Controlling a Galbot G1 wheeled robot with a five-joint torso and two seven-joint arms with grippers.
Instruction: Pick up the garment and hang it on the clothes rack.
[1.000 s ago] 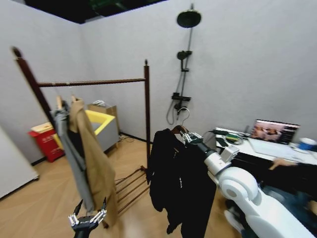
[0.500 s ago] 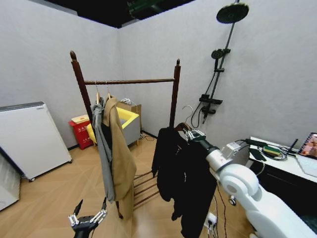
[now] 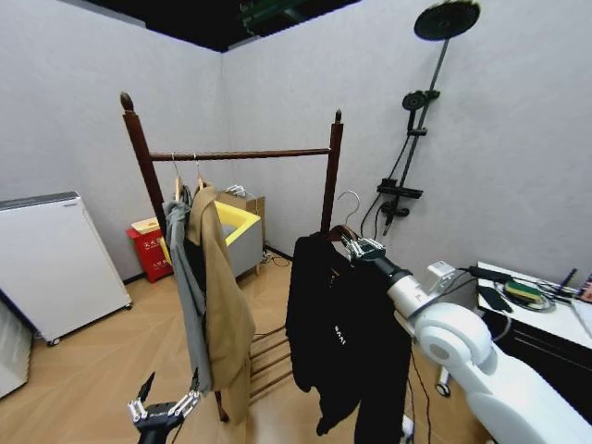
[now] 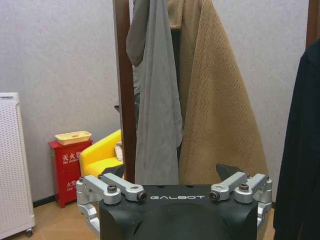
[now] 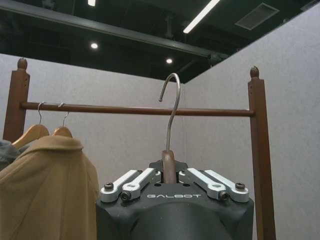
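the right pincer was clamped on the garment hanger; its hook should clear the clothes rack bar; left pincer hung open.

A mock home room inside a test studio, plain grey partition walls stopped short of a dark open ceiling with strip lights, a shower fitting stood beside a cluttered desk, wood-pattern floor.

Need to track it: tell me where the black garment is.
In the head view, the garment hangs from the right gripper, right of the clothes rack.
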